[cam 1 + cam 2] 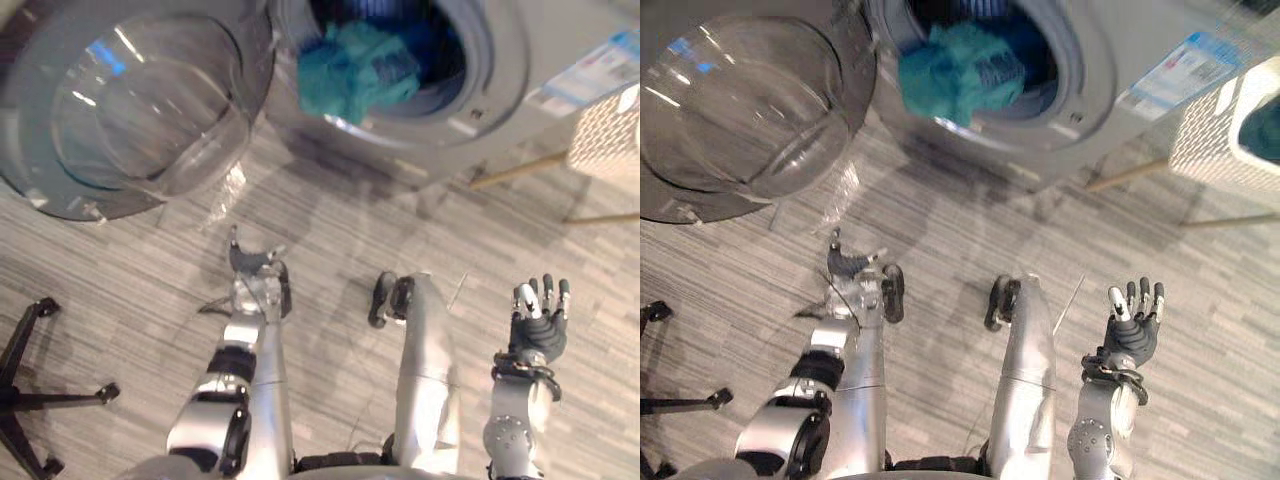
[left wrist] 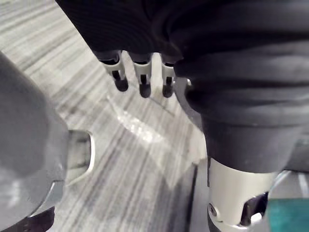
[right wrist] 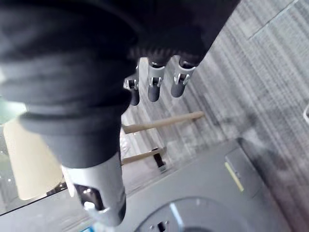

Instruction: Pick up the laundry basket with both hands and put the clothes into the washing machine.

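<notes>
Basket placement governs the next move: the laundry basket (image 1: 1208, 140) stands on thin wooden legs (image 1: 520, 170) on the floor (image 1: 330, 220), just beside the washing machine (image 1: 520, 60). It lies ahead and to the right of the right hand (image 1: 540, 325), which is the nearer one; the left hand (image 1: 255, 270) hangs well apart from it, below the open door (image 1: 130, 100). Both hands hold nothing, fingers straight and spread. A teal bundle of clothes (image 1: 355, 65) already sits in the machine's mouth, bulging over the lip. Gripping the basket with both hands probably calls for a turn to the right.
</notes>
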Controlling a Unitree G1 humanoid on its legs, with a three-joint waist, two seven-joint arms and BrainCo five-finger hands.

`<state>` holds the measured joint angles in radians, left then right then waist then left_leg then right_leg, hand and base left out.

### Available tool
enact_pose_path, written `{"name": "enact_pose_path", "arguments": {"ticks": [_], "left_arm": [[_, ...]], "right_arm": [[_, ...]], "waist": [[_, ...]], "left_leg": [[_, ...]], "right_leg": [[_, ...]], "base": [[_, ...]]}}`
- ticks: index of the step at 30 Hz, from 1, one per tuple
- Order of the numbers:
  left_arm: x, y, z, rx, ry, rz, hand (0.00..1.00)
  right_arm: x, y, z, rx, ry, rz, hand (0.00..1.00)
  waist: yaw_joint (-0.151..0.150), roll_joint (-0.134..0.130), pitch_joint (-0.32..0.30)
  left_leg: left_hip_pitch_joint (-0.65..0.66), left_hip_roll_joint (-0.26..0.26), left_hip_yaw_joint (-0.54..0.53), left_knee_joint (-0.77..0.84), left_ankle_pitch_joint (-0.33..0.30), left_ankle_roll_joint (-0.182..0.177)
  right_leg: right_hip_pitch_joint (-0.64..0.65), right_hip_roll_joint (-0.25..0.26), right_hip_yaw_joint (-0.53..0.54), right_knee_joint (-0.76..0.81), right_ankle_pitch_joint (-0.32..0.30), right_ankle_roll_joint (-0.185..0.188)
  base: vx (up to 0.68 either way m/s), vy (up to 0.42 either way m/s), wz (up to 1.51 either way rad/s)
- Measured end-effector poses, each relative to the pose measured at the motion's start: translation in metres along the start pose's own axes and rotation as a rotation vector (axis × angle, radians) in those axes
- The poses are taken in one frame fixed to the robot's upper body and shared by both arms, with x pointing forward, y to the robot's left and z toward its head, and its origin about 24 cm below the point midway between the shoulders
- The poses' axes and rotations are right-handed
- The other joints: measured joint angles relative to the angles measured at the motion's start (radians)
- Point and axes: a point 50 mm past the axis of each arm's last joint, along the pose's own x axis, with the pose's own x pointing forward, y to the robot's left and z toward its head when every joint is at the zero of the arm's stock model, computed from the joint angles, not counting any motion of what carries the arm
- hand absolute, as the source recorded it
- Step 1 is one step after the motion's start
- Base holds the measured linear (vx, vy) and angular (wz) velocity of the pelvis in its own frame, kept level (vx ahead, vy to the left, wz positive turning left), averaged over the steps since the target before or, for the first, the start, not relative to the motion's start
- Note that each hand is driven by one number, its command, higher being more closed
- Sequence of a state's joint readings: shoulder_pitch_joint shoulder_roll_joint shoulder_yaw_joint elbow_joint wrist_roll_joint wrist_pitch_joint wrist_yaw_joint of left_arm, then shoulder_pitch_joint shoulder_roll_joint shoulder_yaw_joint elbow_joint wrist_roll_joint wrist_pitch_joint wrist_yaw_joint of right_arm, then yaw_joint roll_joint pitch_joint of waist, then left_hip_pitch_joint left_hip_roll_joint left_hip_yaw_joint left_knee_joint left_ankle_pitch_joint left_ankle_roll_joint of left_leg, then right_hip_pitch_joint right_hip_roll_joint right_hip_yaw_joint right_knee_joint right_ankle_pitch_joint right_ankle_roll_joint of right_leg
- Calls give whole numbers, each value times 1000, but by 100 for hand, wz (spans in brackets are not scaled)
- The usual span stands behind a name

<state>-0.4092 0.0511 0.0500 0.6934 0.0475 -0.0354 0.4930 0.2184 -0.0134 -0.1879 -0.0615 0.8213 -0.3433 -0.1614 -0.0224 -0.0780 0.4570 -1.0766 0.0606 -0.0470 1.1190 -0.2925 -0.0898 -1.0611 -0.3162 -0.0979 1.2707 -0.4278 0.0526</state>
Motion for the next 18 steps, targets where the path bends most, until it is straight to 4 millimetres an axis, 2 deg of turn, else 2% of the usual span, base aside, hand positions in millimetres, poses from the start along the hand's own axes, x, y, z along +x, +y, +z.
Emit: {"name": "enact_pose_path", "arguments": {"ticks": [2,6,7,8,10,11,14,18], "left_arm": [[-9,2,-19,-26,55,-13,0],[-42,17,-77,-19,219,-48,0],[-53,21,-94,-15,275,-63,0],[-59,23,-102,-11,305,-75,0],[-78,27,-129,-19,414,-115,0],[-83,28,-134,-22,433,-129,0],[-99,23,-151,-24,513,-196,0],[-112,20,-166,-20,589,-265,0]], "right_arm": [[-5,-7,-3,-7,20,-29,0],[-20,-37,-17,-81,115,-133,0],[-28,-50,-23,-110,161,-177,0],[-32,-57,-28,-126,188,-202,0],[-51,-85,-46,-190,313,-308,0],[-56,-91,-51,-203,346,-333,0],[-91,-128,-74,-280,542,-481,0],[-128,-162,-88,-332,730,-647,0]], "waist": [[5,1,-29],[13,-1,-116],[16,0,-151],[16,-1,-167],[16,8,-225],[16,11,-241],[15,29,-310],[11,61,-377]], "left_leg": [[64,-3,-5,-62,20,-7],[278,-6,-6,-270,72,-31],[336,-5,-7,-328,90,-34],[370,-5,-7,-359,100,-36],[505,7,-4,-493,134,-40],[535,10,-3,-527,143,-40],[697,18,15,-713,206,-28],[845,28,29,-894,265,-20]], "right_leg": [[67,-11,-31,-35,-7,-10],[280,-17,-101,-185,-5,-8],[338,-17,-120,-230,2,-5],[370,-16,-131,-255,5,-5],[509,2,-171,-380,33,-3],[539,6,-180,-412,44,-4],[689,28,-207,-578,100,5],[823,59,-235,-748,159,26]], "base": [[27,-136,42],[83,-122,26],[125,-68,11],[190,-55,11],[174,-33,4],[178,-16,-6],[186,-9,-3],[190,16,-6]]}}
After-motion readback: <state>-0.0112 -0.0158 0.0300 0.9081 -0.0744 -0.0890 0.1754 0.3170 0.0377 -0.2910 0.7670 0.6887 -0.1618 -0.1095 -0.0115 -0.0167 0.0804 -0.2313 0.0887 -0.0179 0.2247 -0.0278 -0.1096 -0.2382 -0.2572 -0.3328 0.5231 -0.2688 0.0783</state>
